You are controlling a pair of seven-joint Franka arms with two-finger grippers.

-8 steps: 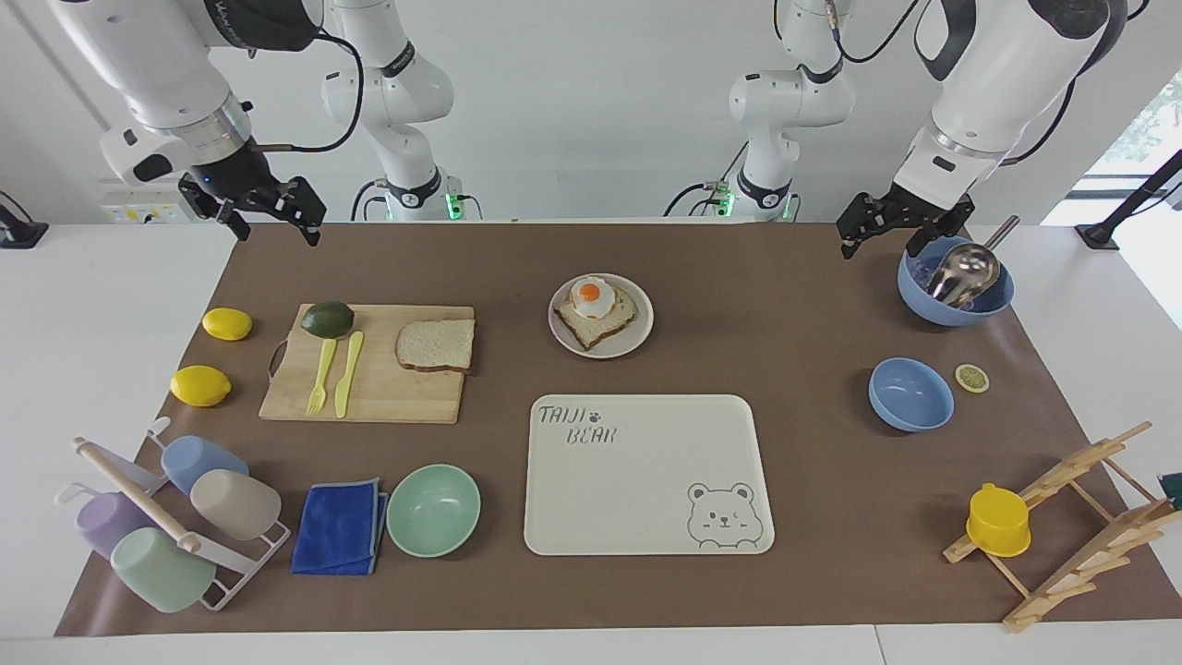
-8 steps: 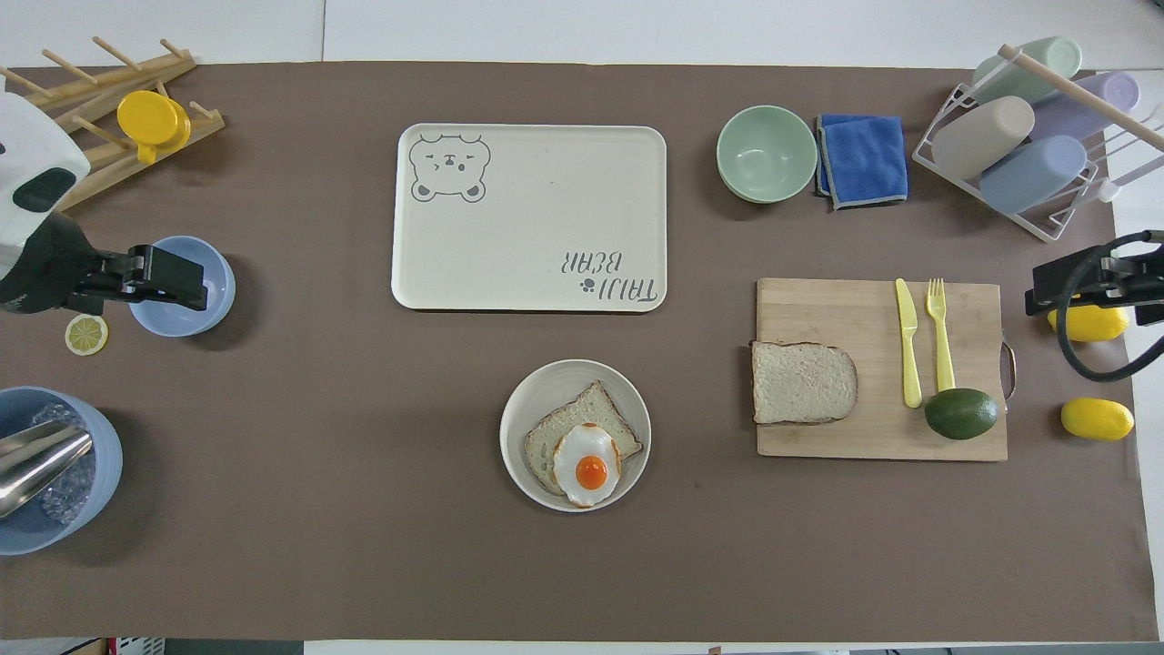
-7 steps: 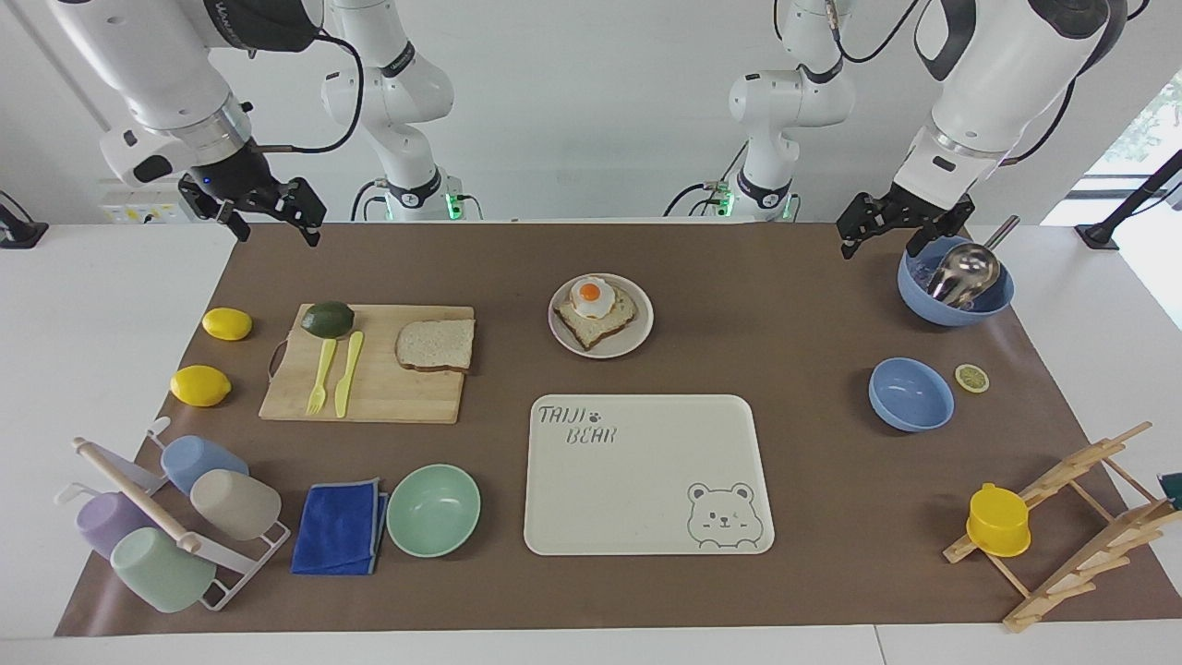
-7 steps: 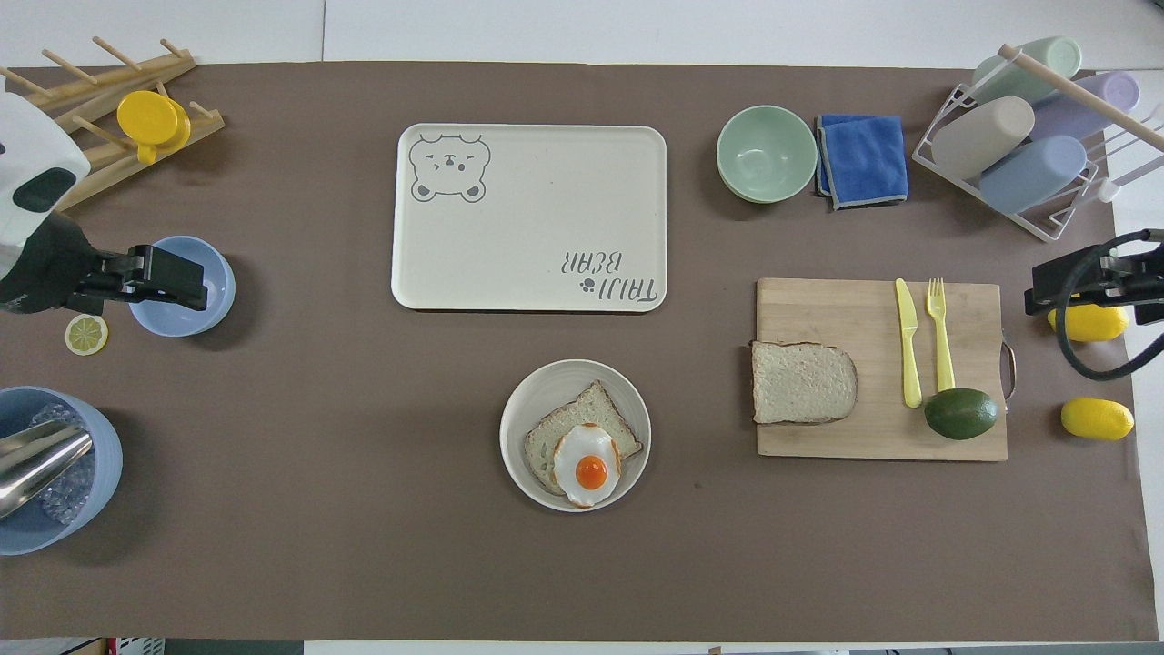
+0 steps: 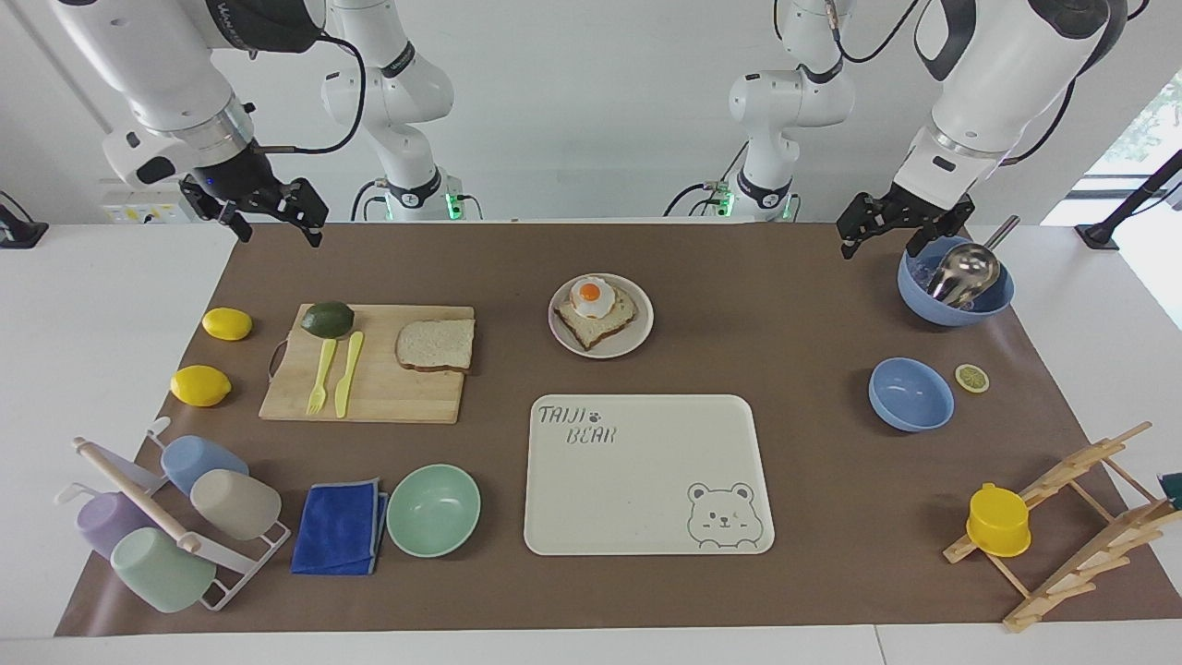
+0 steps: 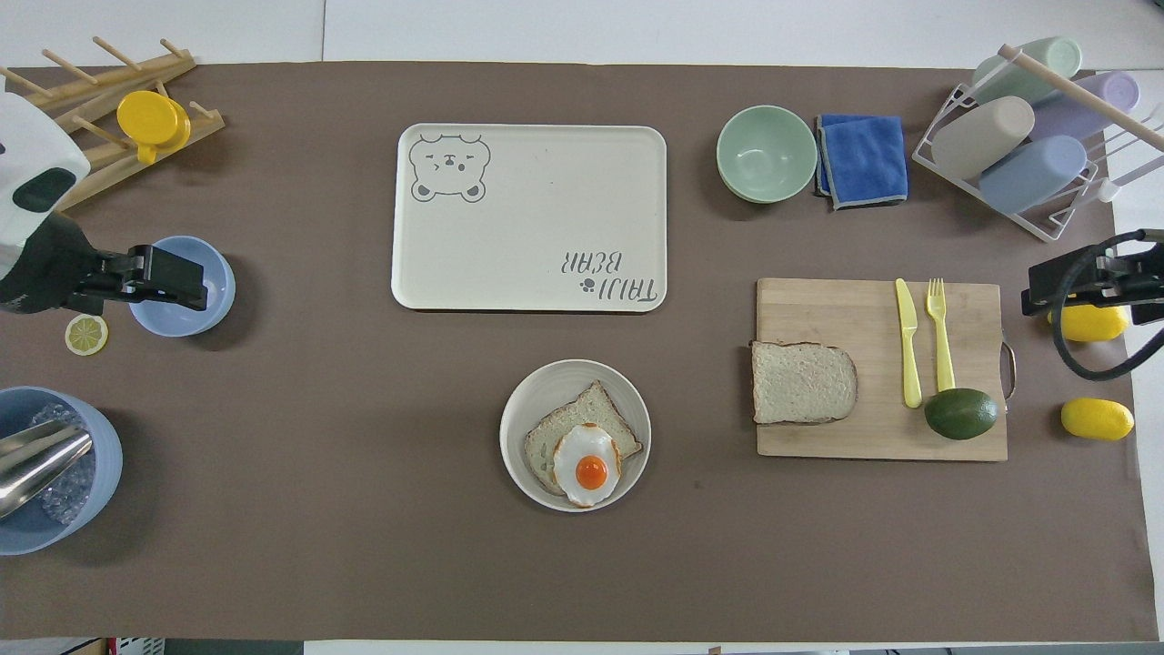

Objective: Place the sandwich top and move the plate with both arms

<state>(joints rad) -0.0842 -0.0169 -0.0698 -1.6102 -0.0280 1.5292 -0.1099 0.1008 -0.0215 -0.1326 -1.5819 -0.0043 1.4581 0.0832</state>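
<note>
The sandwich top (image 5: 436,344) lies flat on a wooden cutting board (image 5: 388,397), at the board's end toward the plate; it also shows in the overhead view (image 6: 803,382). The plate (image 5: 639,331) stands mid-table and holds a bread slice with a fried egg (image 5: 591,296); its rim shows in the overhead view (image 6: 536,400). My right gripper (image 5: 277,235) hangs open and empty, high over the mat's corner at the right arm's end. My left gripper (image 5: 879,247) hangs open and empty at the left arm's end, high beside a blue bowl with a ladle (image 5: 956,282).
The cream bear tray (image 5: 646,499) lies farther out than the plate. An avocado (image 5: 328,319), yellow fork and knife share the board. Two lemons (image 5: 226,323), a cup rack (image 5: 175,517), a blue cloth, a mint bowl (image 5: 434,510), a small blue bowl (image 5: 910,394) and a wooden rack (image 5: 1062,526) surround them.
My right gripper has shifted very slightly toward the cutting board. The left arm and all the objects have not moved.
</note>
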